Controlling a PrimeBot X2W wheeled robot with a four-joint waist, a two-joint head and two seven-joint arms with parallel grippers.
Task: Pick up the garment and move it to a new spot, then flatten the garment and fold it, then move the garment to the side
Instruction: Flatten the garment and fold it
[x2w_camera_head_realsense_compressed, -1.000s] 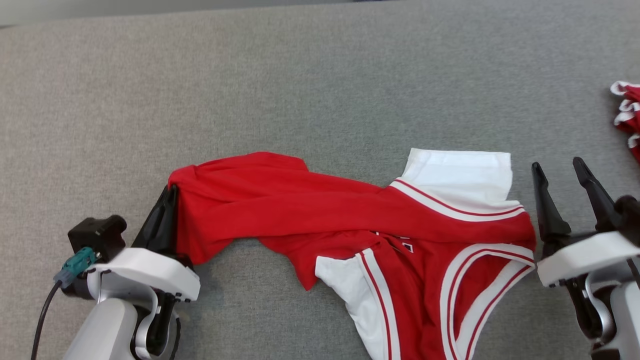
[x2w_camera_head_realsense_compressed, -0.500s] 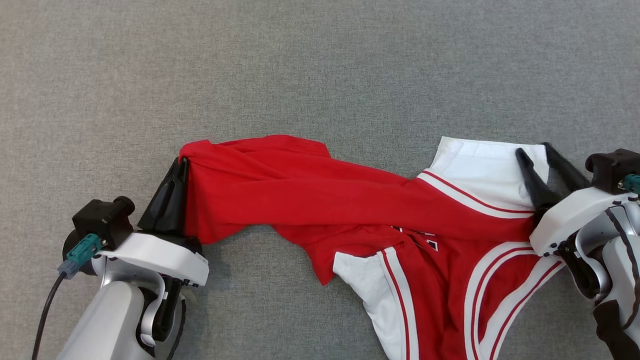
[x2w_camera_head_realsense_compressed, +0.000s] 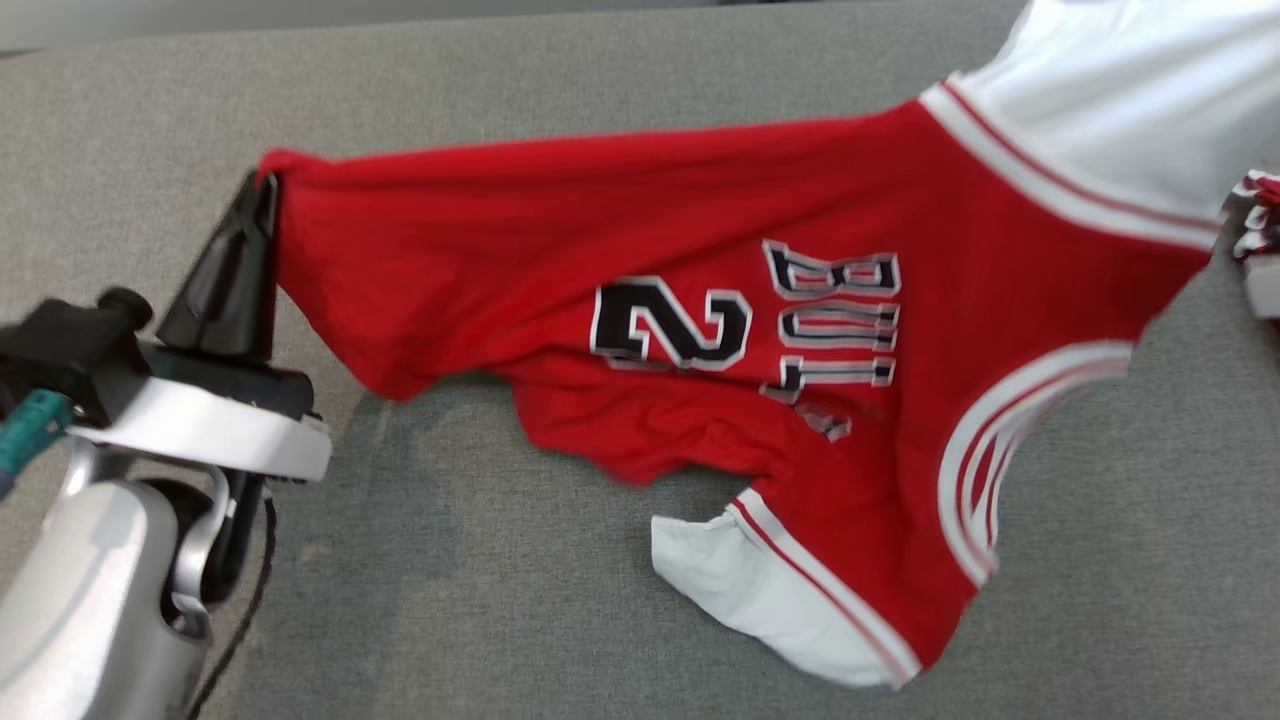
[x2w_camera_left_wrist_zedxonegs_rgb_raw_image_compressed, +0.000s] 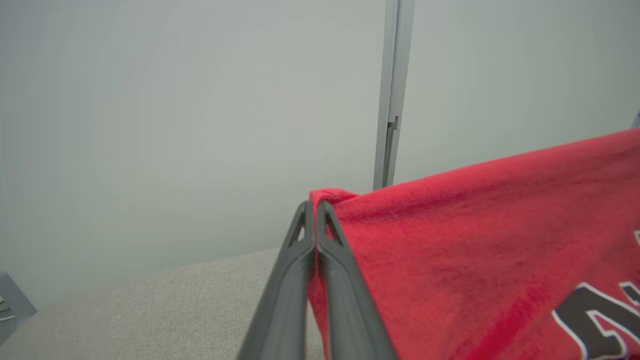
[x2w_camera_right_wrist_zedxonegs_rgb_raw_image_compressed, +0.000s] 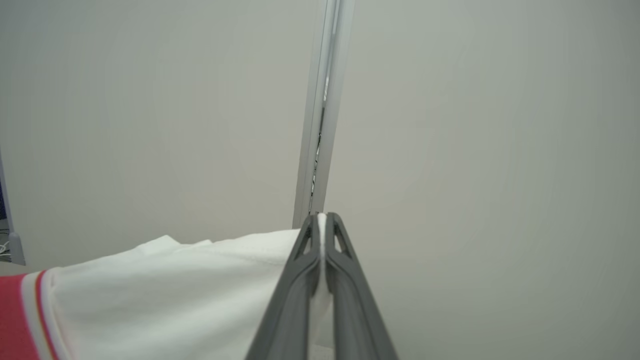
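The garment (x2w_camera_head_realsense_compressed: 700, 250) is a red basketball jersey with white trim, a black "2" and lettering, stretched above the grey table between both arms. My left gripper (x2w_camera_head_realsense_compressed: 262, 190) is shut on its red corner at the left; in the left wrist view the gripper (x2w_camera_left_wrist_zedxonegs_rgb_raw_image_compressed: 315, 207) pinches the red cloth (x2w_camera_left_wrist_zedxonegs_rgb_raw_image_compressed: 475, 240). In the right wrist view my right gripper (x2w_camera_right_wrist_zedxonegs_rgb_raw_image_compressed: 321, 220) is shut on the white shoulder panel (x2w_camera_right_wrist_zedxonegs_rgb_raw_image_compressed: 175, 290). That white panel (x2w_camera_head_realsense_compressed: 1130, 100) rises to the upper right of the head view. The lower white-trimmed edge (x2w_camera_head_realsense_compressed: 760, 580) still drags on the table.
The grey cloth-covered table (x2w_camera_head_realsense_compressed: 500, 620) spreads all around. Other red and white garments (x2w_camera_head_realsense_compressed: 1258, 240) lie at its right edge. Both wrist views look toward a pale wall with a vertical metal strip (x2w_camera_left_wrist_zedxonegs_rgb_raw_image_compressed: 392, 95).
The right gripper closed on the white shoulder panel. Both arms lifted, pulling the jersey up and taut so its number and lettering show. The head view has shifted too.
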